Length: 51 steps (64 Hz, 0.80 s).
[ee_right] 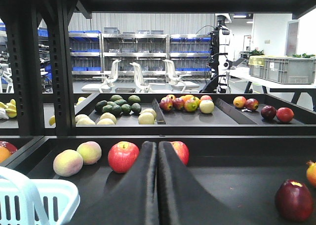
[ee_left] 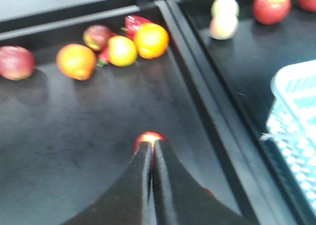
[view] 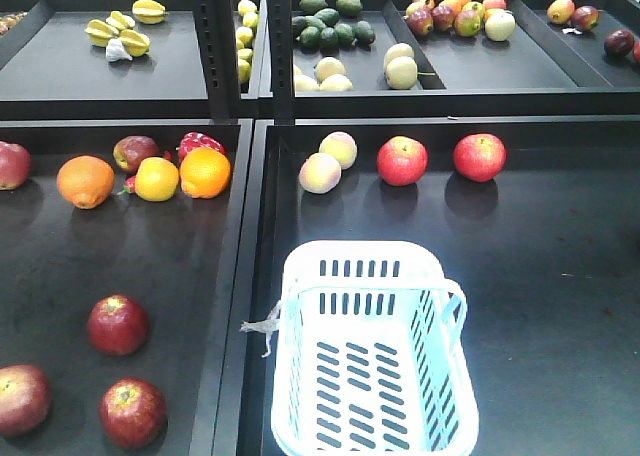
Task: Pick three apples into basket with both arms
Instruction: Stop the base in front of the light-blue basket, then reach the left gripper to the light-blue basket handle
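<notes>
Entry: I log the left tool [ee_left: 152, 145], jaws pressed together and empty, pointed at an apple [ee_left: 149, 136] just beyond its tips, presumably lined up for grasping; the right tool [ee_right: 157, 146], likewise closed and empty, has the basket [ee_right: 64, 198] low to its left.
</notes>
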### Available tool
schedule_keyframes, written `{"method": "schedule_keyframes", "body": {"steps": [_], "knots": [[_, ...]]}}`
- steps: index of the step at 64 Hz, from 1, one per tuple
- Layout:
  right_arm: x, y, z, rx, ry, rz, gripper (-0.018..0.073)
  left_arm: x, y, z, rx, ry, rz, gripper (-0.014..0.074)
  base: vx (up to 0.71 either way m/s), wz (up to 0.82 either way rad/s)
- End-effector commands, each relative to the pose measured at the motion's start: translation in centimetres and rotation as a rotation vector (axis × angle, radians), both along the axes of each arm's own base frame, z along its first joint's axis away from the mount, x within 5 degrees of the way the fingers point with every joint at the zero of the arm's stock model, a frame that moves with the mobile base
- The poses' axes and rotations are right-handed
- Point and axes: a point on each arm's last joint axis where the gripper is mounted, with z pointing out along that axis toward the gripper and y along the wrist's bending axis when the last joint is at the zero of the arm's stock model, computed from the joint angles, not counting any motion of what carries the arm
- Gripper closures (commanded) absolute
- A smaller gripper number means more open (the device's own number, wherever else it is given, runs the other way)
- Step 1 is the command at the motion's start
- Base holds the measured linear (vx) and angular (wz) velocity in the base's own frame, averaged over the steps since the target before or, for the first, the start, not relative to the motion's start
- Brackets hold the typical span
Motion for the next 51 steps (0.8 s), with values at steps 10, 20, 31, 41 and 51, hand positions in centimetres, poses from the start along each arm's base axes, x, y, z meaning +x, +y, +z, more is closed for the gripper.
{"method": "schedule_keyframes", "body": {"steps": [10, 20, 31, 41, 51], "knots": [[-0.1, 0.0, 0.2, -0.011, -0.068, -0.002, 0.0568, -0.1, -0.3, 1.1, -0.019, -0.038, -0.022, 0.0477, 0.0, 0.0], [-0.1, 0.0, 0.2, -0.011, -0.068, -0.002, 0.0568, -0.3, -0.3, 0.8, 0.002, 0.002, -0.039, 0.0213, 0.0, 0.0], [-0.1, 0.0, 0.2, -0.011, -0.068, -0.002, 0.0568, -0.3, -0.4, 0.7, 0.022, 0.002, -0.058, -0.0076, 0.0, 0.0], [-0.1, 0.0, 0.2, -0.011, -0.068, -0.002, 0.0568, 0.5, -0.5, 0.3, 0.047, 0.027, -0.086, -0.013, 0.0, 0.0], [-0.1, 0.0, 0.2, -0.011, -0.068, -0.002, 0.0568, 2.6, -1.4, -0.5, 0.174, 0.015, -0.262, -0.0097, 0.0, 0.0]]}}
